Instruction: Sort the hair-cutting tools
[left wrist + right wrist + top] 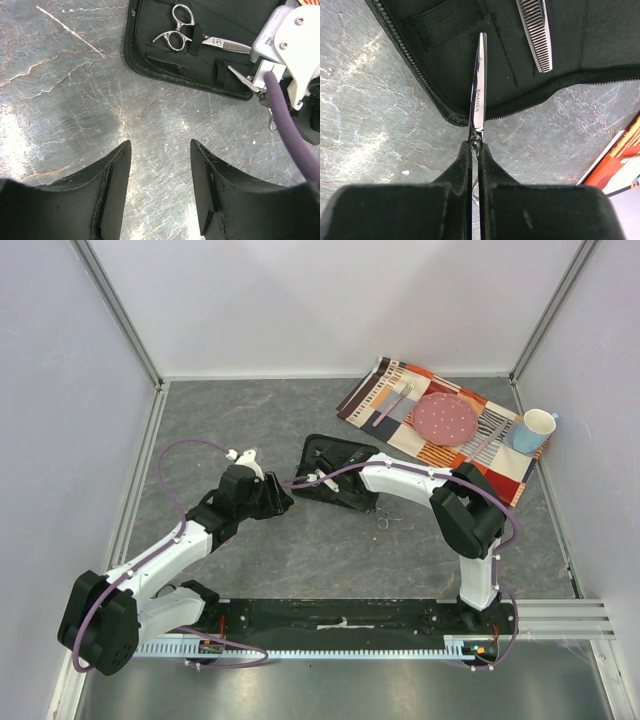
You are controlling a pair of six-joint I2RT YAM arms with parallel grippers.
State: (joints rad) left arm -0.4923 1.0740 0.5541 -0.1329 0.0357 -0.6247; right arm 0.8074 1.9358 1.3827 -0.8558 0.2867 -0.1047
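Note:
A black fabric case [335,455] lies open in the middle of the table. One pair of silver scissors [181,29] is tucked under its straps, and the toothed blade [538,35] shows in the right wrist view. My right gripper [476,145] is shut on a second pair of scissors [479,85] at the pivot. That blade [242,77] points over the case's zipped edge, and the ring handles [383,519] show beneath the right arm. My left gripper [160,150] hangs open over bare table just left of the case [200,65], holding nothing.
A patterned placemat [385,390] at the far right carries a pink plate [445,418], a fork [395,400] and a knife [487,438]. A blue cup [534,430] stands at its right end. Walls close in on three sides.

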